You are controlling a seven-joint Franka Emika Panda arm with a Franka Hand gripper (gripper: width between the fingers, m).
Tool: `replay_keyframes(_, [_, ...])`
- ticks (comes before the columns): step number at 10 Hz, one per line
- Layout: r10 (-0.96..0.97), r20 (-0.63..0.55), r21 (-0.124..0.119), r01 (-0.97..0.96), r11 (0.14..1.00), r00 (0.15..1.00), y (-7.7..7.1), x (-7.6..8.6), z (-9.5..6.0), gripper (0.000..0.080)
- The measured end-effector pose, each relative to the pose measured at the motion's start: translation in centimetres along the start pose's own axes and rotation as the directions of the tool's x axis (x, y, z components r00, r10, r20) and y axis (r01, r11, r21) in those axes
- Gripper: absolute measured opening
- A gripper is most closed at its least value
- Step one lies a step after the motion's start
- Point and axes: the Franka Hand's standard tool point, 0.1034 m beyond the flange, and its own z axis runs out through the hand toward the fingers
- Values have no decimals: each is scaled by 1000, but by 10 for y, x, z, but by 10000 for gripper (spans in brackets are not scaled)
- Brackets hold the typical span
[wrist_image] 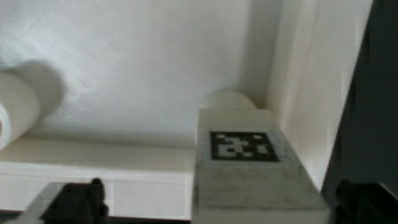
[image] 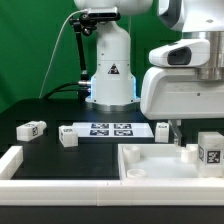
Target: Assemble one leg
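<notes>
A leg [wrist_image: 246,150], a stubby white block with a square tag, stands against the inner corner wall of the large white square piece [wrist_image: 143,70]. It runs down between my fingers [wrist_image: 80,200]. My gripper [wrist_image: 222,205] is open around it, with a visible gap on one side and the other finger close to the leg. In the exterior view my gripper [image: 175,133] hangs low over the far right part of the square piece [image: 150,172], just beside the small white leg [image: 189,152].
Other legs lie on the black table: one at the exterior view's left [image: 32,128], one beside it [image: 68,137], and one near the gripper [image: 162,128]. The marker board [image: 110,130] lies behind. A white rail [image: 10,160] borders the left.
</notes>
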Motion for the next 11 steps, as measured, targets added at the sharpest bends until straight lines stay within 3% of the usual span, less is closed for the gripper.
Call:
replay_keyframes(1, [0,0,0,0,1000,1000,0,0,0,623])
replay_keyframes(3, [44,0,0,-44,999,999,0,0,0,289])
replay_keyframes(7, [359,-11,23,-358,933,933,-1,1,1,290])
replay_keyframes(10, [651,5,55,-650,758,759,-1,0,1,290])
replay_keyframes(11, [757,22,63,-757,650,653,-1,0,1,290])
